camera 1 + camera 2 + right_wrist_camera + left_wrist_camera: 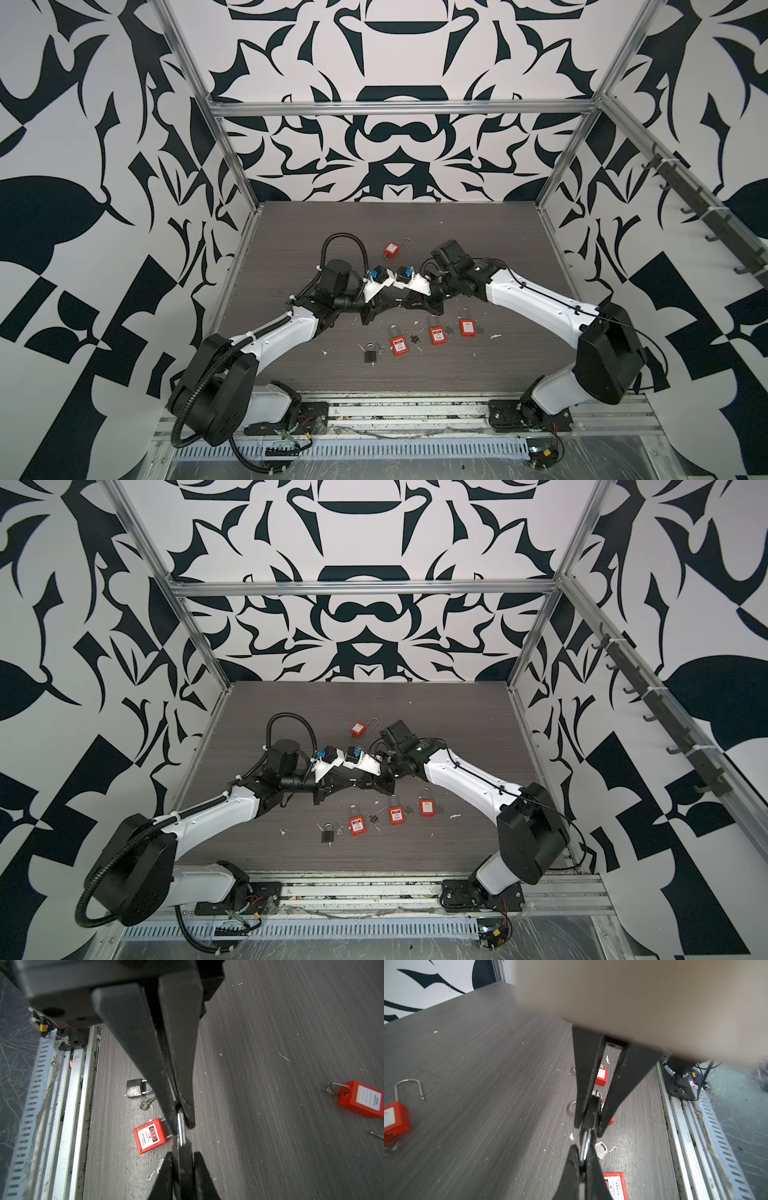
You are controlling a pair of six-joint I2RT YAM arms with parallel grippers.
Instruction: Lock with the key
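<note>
Both grippers meet tip to tip above the middle of the table. A small black padlock, seen edge-on, sits between the fingers of my right gripper, which is shut on its body. Its shiny shackle runs into my left gripper, which is shut on that bar. In both top views the left gripper and the right gripper hide the lock. A loose silver key lies on the table below. A bit of silver shows at the lock's far end; I cannot tell whether it is a key.
A red padlock with an open shackle lies behind the grippers. Three red padlocks and a black padlock with ringed keys lie toward the front. Metal rails run along the front edge.
</note>
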